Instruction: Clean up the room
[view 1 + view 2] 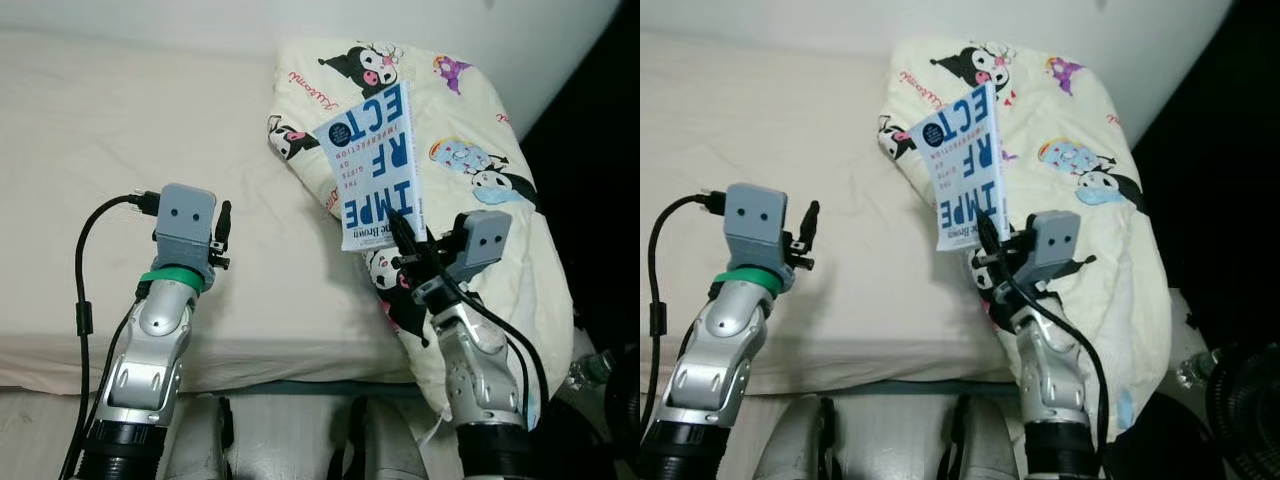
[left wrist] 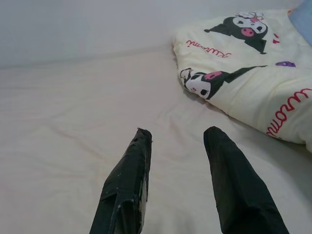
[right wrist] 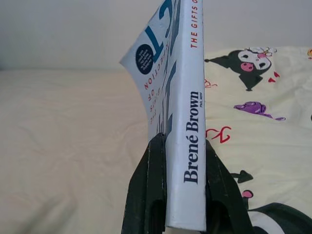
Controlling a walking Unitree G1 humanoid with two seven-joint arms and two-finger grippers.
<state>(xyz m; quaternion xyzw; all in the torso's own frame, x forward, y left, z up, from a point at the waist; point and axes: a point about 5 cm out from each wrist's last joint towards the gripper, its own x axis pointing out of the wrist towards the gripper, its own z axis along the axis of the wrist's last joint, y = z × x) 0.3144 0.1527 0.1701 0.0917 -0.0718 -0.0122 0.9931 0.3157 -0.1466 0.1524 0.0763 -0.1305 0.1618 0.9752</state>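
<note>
Looking down from the robot's head, two silver arms rise from the lower edge toward a bed [image 1: 150,150] covered in a plain cream sheet. Nearest on the robot's right, the right end effector [image 3: 178,161] is clenched on the lower end of a white and blue paperback book [image 1: 378,165], one black finger on each cover, so the book stands up in the air above the front of a cream cartoon-print duvet [image 1: 500,150]. The spine reads "Brené Brown". On the robot's left, the left end effector [image 2: 178,141] hovers over the bare sheet with its two fingers spread apart and nothing between them.

Judging by this, the book has been lifted off the bedding and the step in hand is carrying it away. The next move calls for a proper place to set it, such as a shelf, and a steady grip while turning, since the book is pinched only at one end.

Farther back, the bunched duvet runs toward a pale wall. Dark objects at the robot's far right, beside the bed, are too dim to identify.
</note>
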